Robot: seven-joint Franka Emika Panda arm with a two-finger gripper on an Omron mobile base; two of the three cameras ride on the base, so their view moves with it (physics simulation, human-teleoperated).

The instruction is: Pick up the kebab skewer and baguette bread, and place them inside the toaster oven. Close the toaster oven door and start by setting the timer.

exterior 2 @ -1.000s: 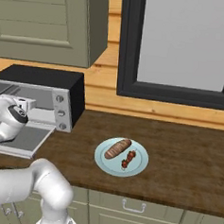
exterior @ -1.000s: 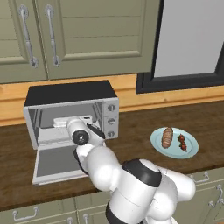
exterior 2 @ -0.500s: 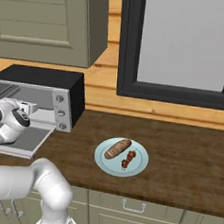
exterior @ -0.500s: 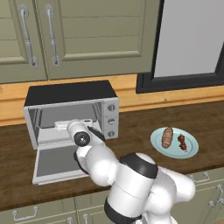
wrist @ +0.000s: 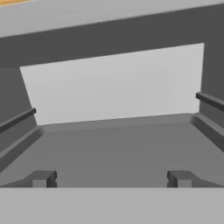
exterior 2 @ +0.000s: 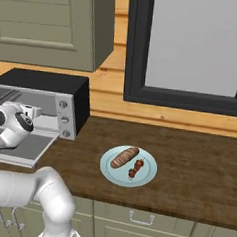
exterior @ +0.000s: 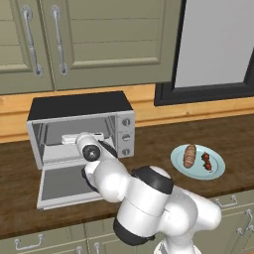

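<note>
With the door (exterior: 67,184) dropped flat in front of the oven (exterior: 82,130), gripper (wrist: 109,178) poked right into the mouth, tips spread wide apart and holding nothing (just bare grey floor and back wall ahead in the hand view). Skewer (exterior 2: 136,168) and bread (exterior 2: 124,157) both sitting on the plate (exterior 2: 109,174), well off to the right of the oven, bread on the side nearer the oven with the skewer just beside it. So nothing loaded yet, looks like.

Stuff that could go sideways from here, guessing:
- backing out low could clip the door and bounce it partway shut
- skewer is thin and lies just beside the bread, so a sloppy grab could nudge the loaf or roll the stick off the plate
- going in too high with food could catch the side rails
</note>
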